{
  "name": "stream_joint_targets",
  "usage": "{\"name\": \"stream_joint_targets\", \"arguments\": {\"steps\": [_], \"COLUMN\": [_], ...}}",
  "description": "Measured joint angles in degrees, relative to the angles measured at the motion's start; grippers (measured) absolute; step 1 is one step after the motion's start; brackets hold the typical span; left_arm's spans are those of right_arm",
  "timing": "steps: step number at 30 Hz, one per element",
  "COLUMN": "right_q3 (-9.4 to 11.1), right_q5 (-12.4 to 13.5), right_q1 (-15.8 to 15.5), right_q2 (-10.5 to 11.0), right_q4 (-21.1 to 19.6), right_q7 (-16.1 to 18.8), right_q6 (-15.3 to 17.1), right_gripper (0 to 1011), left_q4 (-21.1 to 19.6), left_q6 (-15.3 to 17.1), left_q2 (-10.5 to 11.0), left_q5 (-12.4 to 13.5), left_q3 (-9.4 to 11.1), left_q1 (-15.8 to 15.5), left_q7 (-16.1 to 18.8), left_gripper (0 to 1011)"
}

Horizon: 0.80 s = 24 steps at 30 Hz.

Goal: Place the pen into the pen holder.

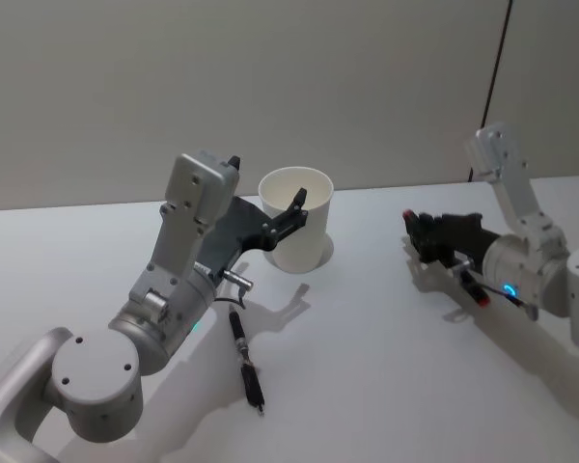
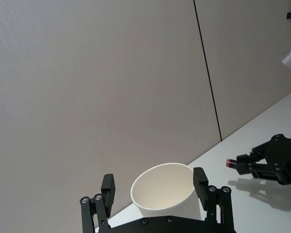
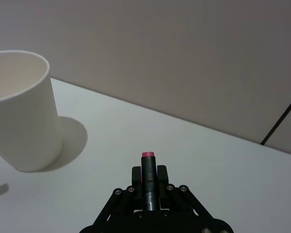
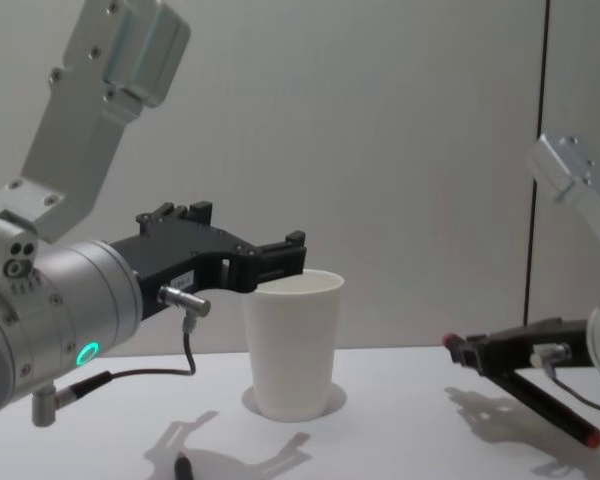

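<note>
The white table [image 1: 367, 367] carries the whole scene. The left gripper [image 2: 154, 183] reaches in at rim height, its jaws spread wide with the cup [image 1: 304, 241] between them. Whether either finger touches the wall cannot be told. The cup stands upright and empty near the table's middle.

Well apart from it, on the robot's right, the right gripper [image 3: 149, 174] hangs low over the table, clamped on the pen [image 3: 148, 162]. The pen slants in the jaws, its red cap pointing towards the cup.

The pickup looks done, so the step in hand is carrying the pen across to the cup. The next move probably calls for lifting the pen above the rim, tipping it towards upright, centring it over the mouth and releasing it low. The left fingers crowd the rim, so the approach wants to come from the open side. The cup looks light, and a knock from pen or finger could tip it.
</note>
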Motion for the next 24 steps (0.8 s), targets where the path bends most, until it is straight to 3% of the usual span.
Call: {"name": "stream_joint_targets", "arguments": {"steps": [24], "right_q3": [-1.8], "right_q5": [-0.3], "right_q1": [3.8], "right_q2": [-3.9], "right_q4": [6.5], "right_q7": [-2.9], "right_q6": [-24.0], "right_gripper": [172], "left_q4": [0.0], "left_q6": [0.0], "left_q2": [0.0], "left_q5": [0.0], "left_q3": [0.0], "left_q1": [0.0], "left_q7": [0.0], "left_gripper": [1001]}}
